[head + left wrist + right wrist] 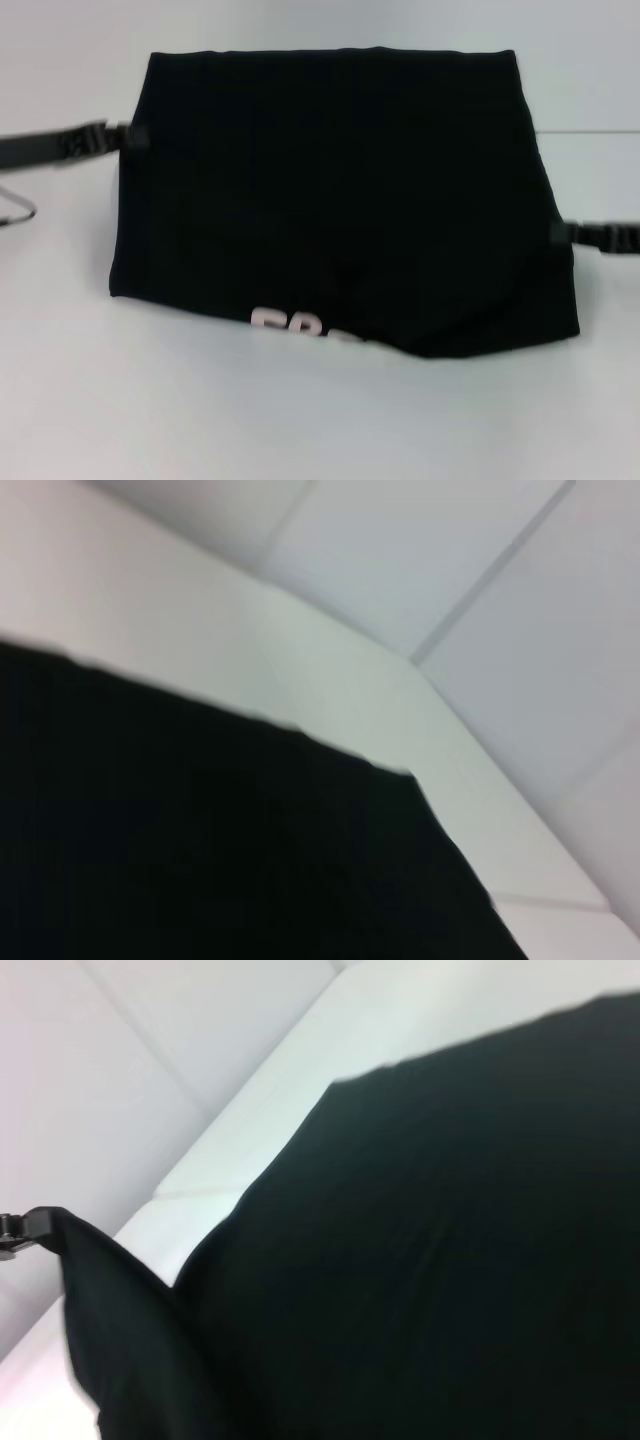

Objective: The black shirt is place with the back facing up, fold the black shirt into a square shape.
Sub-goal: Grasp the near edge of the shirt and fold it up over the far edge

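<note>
The black shirt (340, 190) hangs stretched between my two grippers over the white table (300, 420). Its far edge lies flat toward the back, and its near edge shows part of the white lettering (295, 325). My left gripper (135, 137) grips the shirt's left edge, held up. My right gripper (560, 232) grips the right edge, lower and nearer. The shirt fills much of the left wrist view (200, 850) and of the right wrist view (420, 1260). The right wrist view also shows the left gripper (35, 1228) holding a raised corner.
A thin dark wire loop (20, 210) hangs by my left arm. A seam (590, 132) in the white surface runs along the back right. White panels (450, 570) lie beyond the table.
</note>
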`<state>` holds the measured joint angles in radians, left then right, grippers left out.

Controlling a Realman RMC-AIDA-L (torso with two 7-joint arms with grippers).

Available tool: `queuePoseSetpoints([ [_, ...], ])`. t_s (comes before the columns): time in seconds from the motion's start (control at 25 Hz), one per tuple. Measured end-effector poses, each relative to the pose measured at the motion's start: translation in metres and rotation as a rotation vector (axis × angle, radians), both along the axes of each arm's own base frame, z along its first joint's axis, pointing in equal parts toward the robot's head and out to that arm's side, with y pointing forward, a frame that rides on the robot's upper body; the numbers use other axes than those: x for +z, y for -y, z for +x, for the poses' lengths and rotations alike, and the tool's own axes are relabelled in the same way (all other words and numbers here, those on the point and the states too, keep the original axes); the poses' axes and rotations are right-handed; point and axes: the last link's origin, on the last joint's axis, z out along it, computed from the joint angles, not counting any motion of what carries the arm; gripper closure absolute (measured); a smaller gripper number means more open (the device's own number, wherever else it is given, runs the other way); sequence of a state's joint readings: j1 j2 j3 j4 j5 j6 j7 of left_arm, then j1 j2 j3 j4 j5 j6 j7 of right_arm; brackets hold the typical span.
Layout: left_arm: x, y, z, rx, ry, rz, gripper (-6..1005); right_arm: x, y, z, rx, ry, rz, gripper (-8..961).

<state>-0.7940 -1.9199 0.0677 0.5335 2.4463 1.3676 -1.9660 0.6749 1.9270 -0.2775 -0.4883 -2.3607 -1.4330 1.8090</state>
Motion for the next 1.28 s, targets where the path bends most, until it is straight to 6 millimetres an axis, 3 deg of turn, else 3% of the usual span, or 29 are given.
queuePoseSetpoints([
  [0.08,-0.002,-0.009,0.004,0.000,-0.019,0.030,971,-0.002,-0.017,-0.007,-0.008,0.021,0.044,921],
  [0.12,-0.007,-0.028,0.010,0.005,-0.067,0.098,971,-0.004,-0.024,-0.010,-0.014,0.029,0.061,921],
  [0.32,-0.014,-0.051,0.018,0.018,-0.123,0.202,972,-0.018,-0.059,-0.022,-0.067,0.097,0.172,921],
  [0.68,-0.021,-0.072,0.028,0.009,-0.208,0.365,971,-0.029,-0.109,-0.060,-0.095,0.198,0.371,921],
  [0.88,-0.029,-0.077,0.031,0.000,-0.266,0.386,972,-0.032,-0.118,-0.066,-0.115,0.232,0.404,922],
  [1.28,-0.060,-0.068,0.021,0.016,-0.380,0.396,901,-0.058,-0.108,-0.060,-0.150,0.229,0.409,920],
])
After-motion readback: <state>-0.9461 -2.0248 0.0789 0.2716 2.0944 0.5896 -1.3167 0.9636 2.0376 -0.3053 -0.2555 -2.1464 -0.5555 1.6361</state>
